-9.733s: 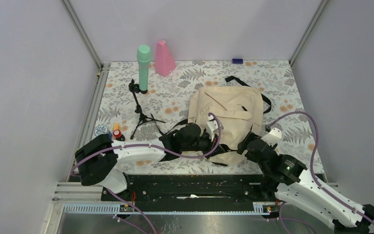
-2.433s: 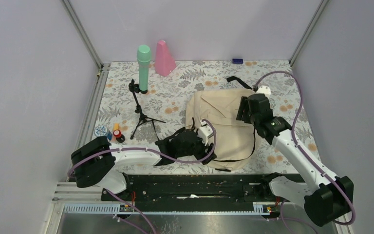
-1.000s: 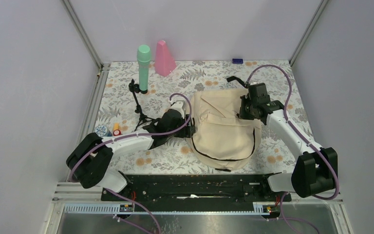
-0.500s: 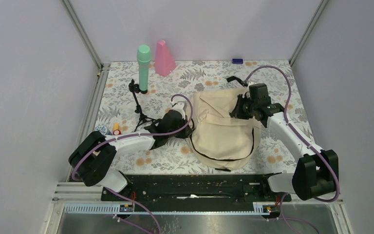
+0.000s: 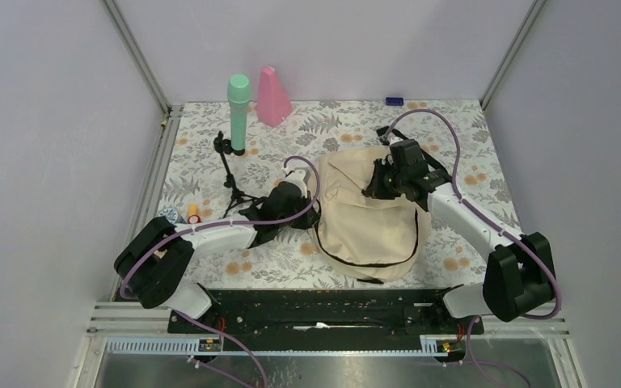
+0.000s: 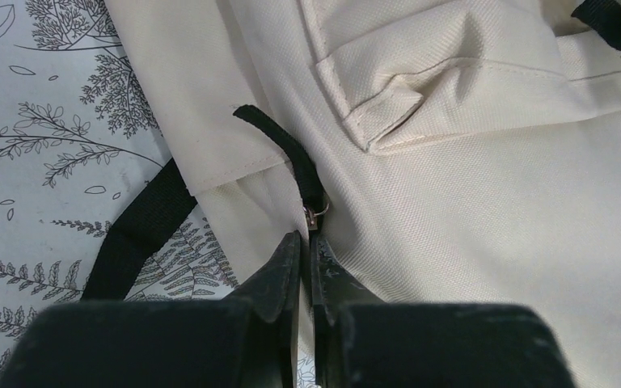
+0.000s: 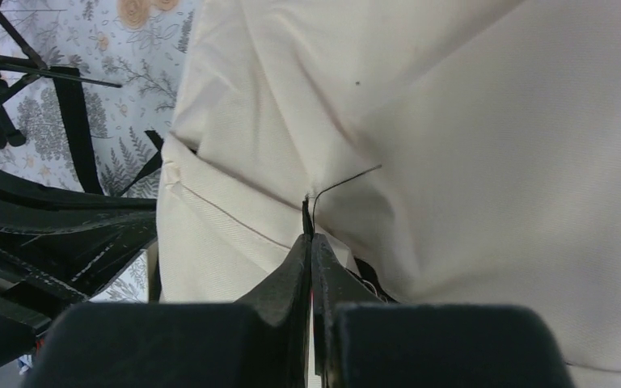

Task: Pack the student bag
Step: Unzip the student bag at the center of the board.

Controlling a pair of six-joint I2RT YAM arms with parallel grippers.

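The student bag (image 5: 372, 214), cream with black trim, lies in the middle of the floral table. My left gripper (image 5: 315, 213) is at the bag's left edge. In the left wrist view it (image 6: 306, 241) is shut on the bag (image 6: 469, 186) just below a small metal zipper pull (image 6: 315, 212). My right gripper (image 5: 369, 188) reaches over the bag's top from the right. In the right wrist view it (image 7: 308, 237) is shut on a thin black piece of the bag (image 7: 453, 121), and the cream fabric bunches around the tips.
A green microphone (image 5: 238, 111) stands on a black tripod (image 5: 233, 190) at the back left, beside a pink cone-shaped thing (image 5: 273, 97). Small bottles and a round item (image 5: 182, 216) lie at the left edge. A blue object (image 5: 394, 101) is by the back wall. A black strap (image 6: 137, 234) trails left of the bag.
My left gripper has shut on the bag's left edge. My right gripper has moved left across the bag's top, pulling the fabric with it and bunching the upper part.
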